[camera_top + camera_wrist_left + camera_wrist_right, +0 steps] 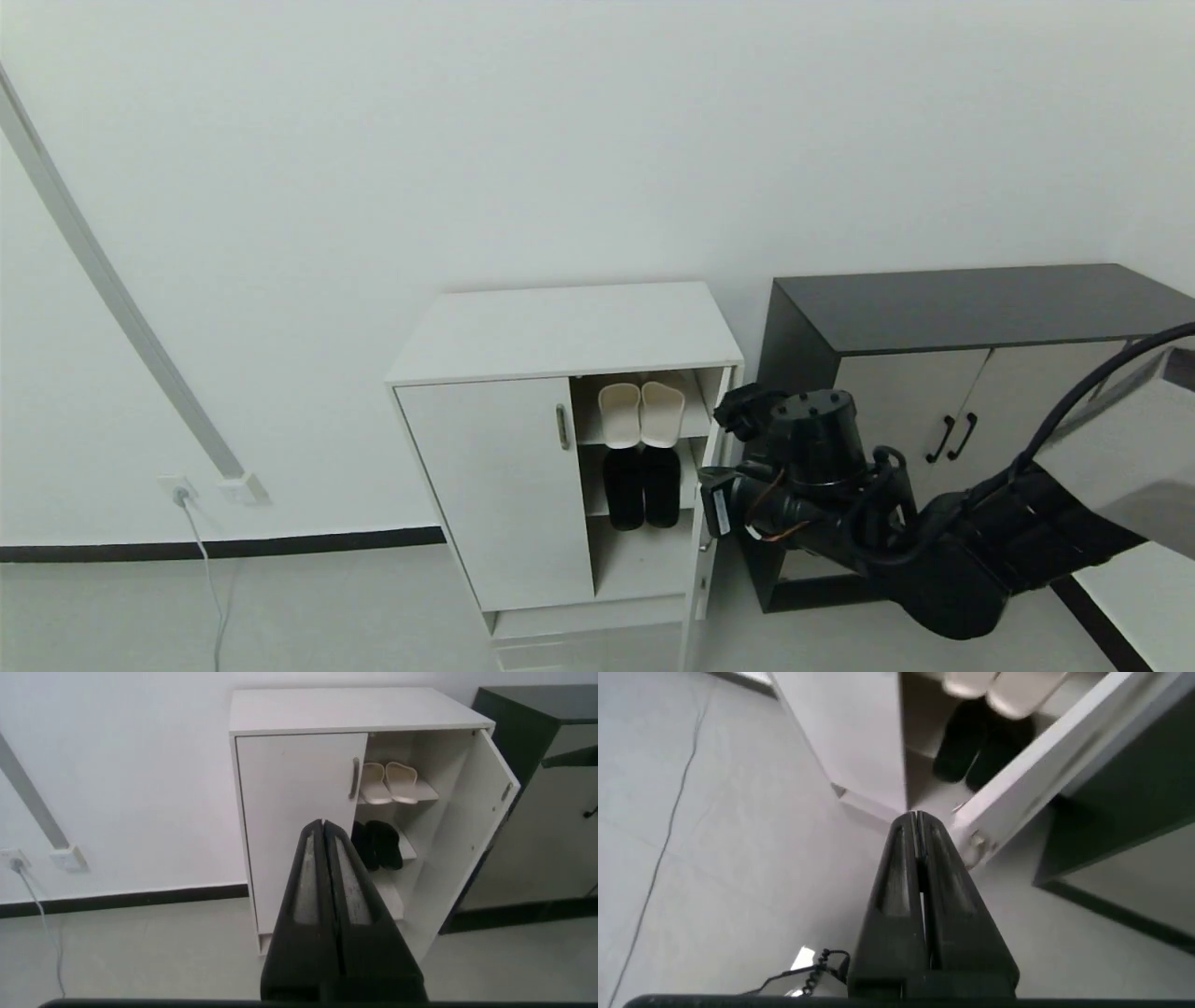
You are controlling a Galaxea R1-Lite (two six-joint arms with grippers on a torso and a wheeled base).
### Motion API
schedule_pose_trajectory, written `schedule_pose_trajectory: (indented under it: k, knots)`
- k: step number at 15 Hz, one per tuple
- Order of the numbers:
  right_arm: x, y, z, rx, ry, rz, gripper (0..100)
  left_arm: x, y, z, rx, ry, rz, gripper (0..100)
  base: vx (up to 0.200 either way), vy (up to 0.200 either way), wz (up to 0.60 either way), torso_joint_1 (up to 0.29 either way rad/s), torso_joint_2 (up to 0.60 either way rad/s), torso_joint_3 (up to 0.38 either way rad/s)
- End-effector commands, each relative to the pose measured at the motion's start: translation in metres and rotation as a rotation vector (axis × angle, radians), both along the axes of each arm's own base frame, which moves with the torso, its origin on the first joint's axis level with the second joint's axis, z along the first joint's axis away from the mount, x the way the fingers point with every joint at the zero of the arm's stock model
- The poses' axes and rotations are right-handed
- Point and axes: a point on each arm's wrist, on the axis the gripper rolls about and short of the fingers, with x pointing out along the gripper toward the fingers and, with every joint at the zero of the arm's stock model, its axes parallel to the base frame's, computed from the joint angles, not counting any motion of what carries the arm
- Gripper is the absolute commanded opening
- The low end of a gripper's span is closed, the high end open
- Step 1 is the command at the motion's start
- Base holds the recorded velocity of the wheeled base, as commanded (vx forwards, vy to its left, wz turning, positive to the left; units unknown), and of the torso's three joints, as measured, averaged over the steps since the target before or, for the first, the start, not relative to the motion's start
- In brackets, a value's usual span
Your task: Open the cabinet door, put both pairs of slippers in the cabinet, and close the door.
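White cabinet (pixel 560 329) — door (pixel 488 812) open, slippers (pixel 641 416) shelved

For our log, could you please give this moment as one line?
door: open | cream slippers: upper shelf | black slippers: shelf below | right gripper: shut, by door

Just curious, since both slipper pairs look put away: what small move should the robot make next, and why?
Probably push the open door shut with the right gripper, which is closed near the door's free edge. The cream slippers and black slippers lie on shelves in the cabinet, so only closing seems left.
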Motion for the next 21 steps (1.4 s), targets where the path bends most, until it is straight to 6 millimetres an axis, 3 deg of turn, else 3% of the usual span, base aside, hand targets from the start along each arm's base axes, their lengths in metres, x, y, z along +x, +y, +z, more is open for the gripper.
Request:
schedule_pose_trajectory:
  k: [1, 5, 10, 15, 21]
  knots:
    - [-0.011, -0.023, 0.003, -0.021, 0.006, -0.029, 0, 0.000, 0.000, 0.000, 0.000, 0.002, 0.000, 0, 0.200, 0.000, 0.00, -0.002, 0.00, 0.007]
    - [-0.034, -0.067, -0.002, -0.086, 0.043, -0.073, 0, 0.000, 0.000, 0.000, 0.000, 0.002, 0.000, 0, 0.100, 0.000, 0.00, 0.012, 0.00, 0.002]
    - [-0.013, -0.054, -0.045, -0.096, 0.064, -0.079, 0, 0.000, 0.000, 0.000, -0.002, 0.001, 0.002, 0, 0.000, 0.000, 0.00, 0.000, 0.00, 0.000]
    - [-0.032, -0.066, -0.034, -0.081, 0.053, -0.079, 0, 0.000, 0.000, 0.000, -0.002, 0.002, 0.002, 0, 0.000, 0.000, 0.00, 0.000, 0.00, 0.000]
    - [-0.037, -0.068, -0.043, -0.102, 0.085, -0.072, 0, 0.000, 0.000, 0.000, -0.003, 0.001, 0.002, 0, 0.200, 0.000, 0.00, 0.002, 0.00, 0.002]
